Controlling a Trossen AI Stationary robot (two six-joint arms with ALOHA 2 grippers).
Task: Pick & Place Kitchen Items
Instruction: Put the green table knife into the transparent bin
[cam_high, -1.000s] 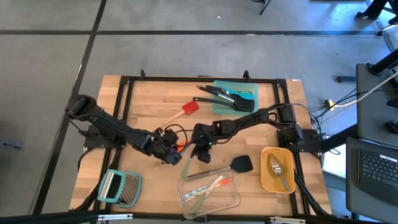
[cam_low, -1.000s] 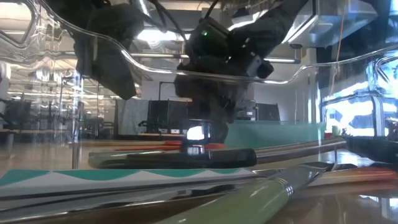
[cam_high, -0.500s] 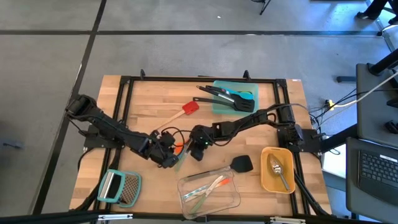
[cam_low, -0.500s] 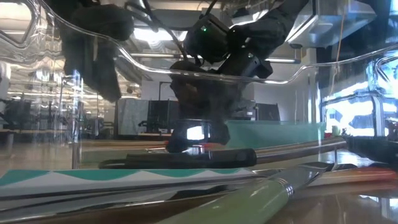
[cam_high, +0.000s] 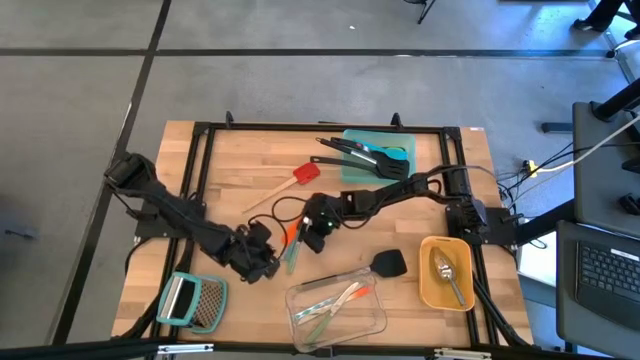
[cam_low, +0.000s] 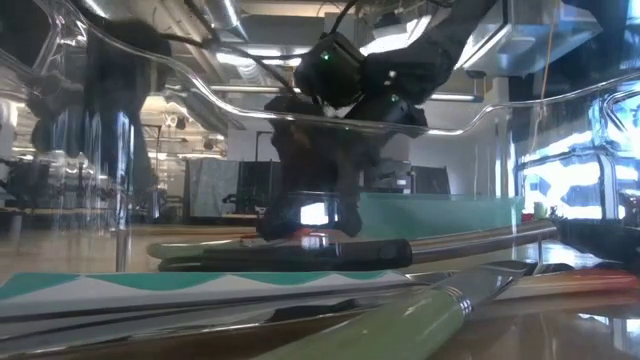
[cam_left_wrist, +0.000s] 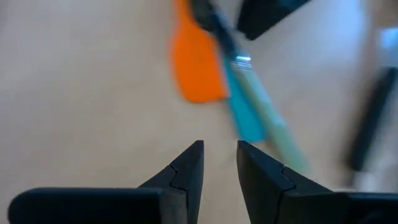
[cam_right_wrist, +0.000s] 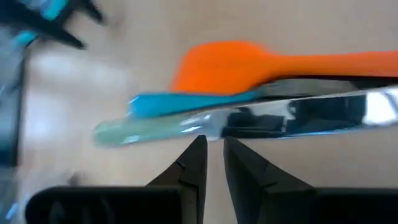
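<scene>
An orange spatula (cam_high: 290, 233) (cam_right_wrist: 249, 65) lies on the wooden table. Two slim tools, one teal-handled and one green-handled with a steel blade, lie beside it. My left gripper (cam_high: 268, 263) (cam_left_wrist: 219, 163) is just near-left of them, with only a narrow gap between its fingers and nothing in it. My right gripper (cam_high: 312, 228) (cam_right_wrist: 212, 152) slants down at the tools from the right. It too is open by a narrow gap, and its fingertips stand at the edge of the steel blade (cam_right_wrist: 298, 112). My left gripper touches nothing. My right gripper has its fingertips (cam_right_wrist: 198, 146) right at the edge of the green-handled tool where blade and handle meet (cam_right_wrist: 211, 127). Nothing lies between the fingers. I cannot tell whether they touch the tool.
Near edge: a clear container (cam_high: 335, 308) with slim tools, and a grater (cam_high: 195, 300). A black spatula (cam_high: 389, 263) lies beside a yellow container (cam_high: 446, 272) that holds a spoon. Far side: a teal container (cam_high: 378, 155) with black spatulas, and a red spatula (cam_high: 305, 173). A black cable loops nearby (cam_high: 285, 208).
My left gripper has drawn back from the tools toward the table's near edge, sinking and rolling its wrist. My right gripper has rolled its wrist while staying over the tools. The teal-handled and green-handled tools now lie uncovered between the two grippers.
</scene>
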